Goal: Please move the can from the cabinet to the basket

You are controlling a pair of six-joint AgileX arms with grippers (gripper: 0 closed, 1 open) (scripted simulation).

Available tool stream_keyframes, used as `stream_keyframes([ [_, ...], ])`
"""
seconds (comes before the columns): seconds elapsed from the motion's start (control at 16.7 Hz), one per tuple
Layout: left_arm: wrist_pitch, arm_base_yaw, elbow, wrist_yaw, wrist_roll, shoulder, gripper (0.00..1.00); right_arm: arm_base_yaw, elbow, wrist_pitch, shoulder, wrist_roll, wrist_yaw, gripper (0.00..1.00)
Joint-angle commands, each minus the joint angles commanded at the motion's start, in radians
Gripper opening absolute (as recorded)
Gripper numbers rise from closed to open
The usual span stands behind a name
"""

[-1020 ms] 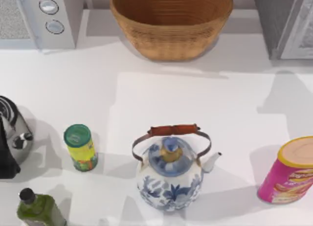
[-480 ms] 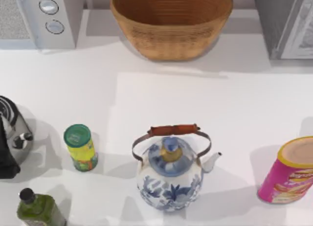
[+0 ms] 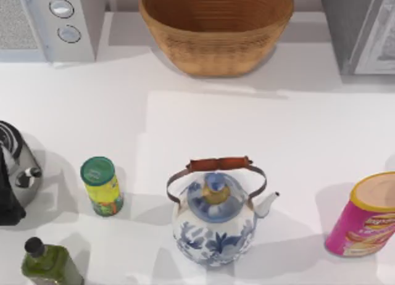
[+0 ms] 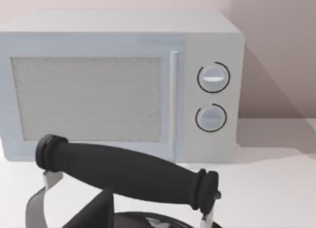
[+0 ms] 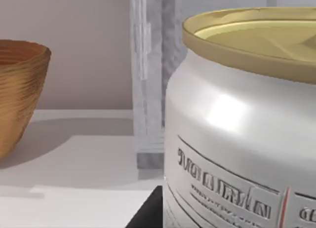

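Observation:
The tan wicker basket (image 3: 216,32) stands at the back middle of the table, and its side (image 5: 19,90) also shows in the right wrist view. The cabinet (image 3: 349,26), grey-sided with a white panelled door, is at the back right corner. Its edge (image 5: 145,90) rises behind the table in the right wrist view. The can is very close in the right wrist view. Both arms are off the top view's edges.
A pink canister with a yellow lid (image 3: 364,217) stands front right. A blue-white teapot (image 3: 214,220), a green-lidded can (image 3: 102,186), a green bottle (image 3: 46,263) and a dark kettle (image 3: 15,174) line the front. A microwave (image 3: 55,20) sits back left.
A large shadow on the table's right side has slid off toward the right edge. No object has moved.

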Motion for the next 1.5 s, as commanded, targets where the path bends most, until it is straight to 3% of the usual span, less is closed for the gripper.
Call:
stream_keyframes([
  [0.24, 0.0, 0.0, 0.0, 0.0, 0.0, 0.0, 1.0, 0.014, 0.024, 0.008, 0.038, 0.002, 0.011, 0.0],
  [0.54, 0.0, 0.0, 0.0, 0.0, 0.0, 0.0, 1.0, 0.097, 0.258, 0.076, 0.298, 0.002, 0.091, 0.0],
  [1.5, 0.0, 0.0, 0.0, 0.0, 0.0, 0.0, 1.0, 0.516, 1.538, 0.411, 1.957, 0.014, 0.541, 0.0],
])
